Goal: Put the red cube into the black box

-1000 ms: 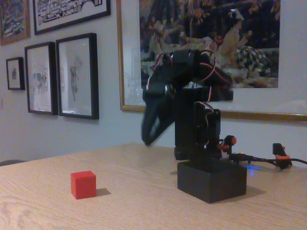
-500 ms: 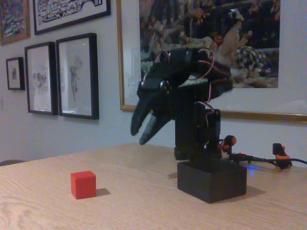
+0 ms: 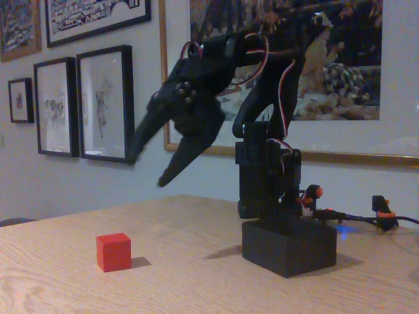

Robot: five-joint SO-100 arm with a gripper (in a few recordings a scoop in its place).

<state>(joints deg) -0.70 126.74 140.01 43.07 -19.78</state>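
Observation:
The red cube (image 3: 114,252) rests on the wooden table at the lower left of the fixed view. The black box (image 3: 289,246) stands to its right, in front of the arm's base. My gripper (image 3: 147,169) hangs in the air above and to the right of the cube, well clear of it. Its two black fingers are spread wide apart, open, with nothing between them. The arm reaches out to the left from its upright base.
The wooden table (image 3: 190,288) has free room around the cube. Cables with orange-red knobs (image 3: 315,191) trail to the right behind the box. Framed pictures (image 3: 105,103) hang on the wall behind.
The arm has unfolded and swung out to the left and upward, toward the space above the cube. The fingers have spread from nearly together to wide apart. Cube and box have not moved.

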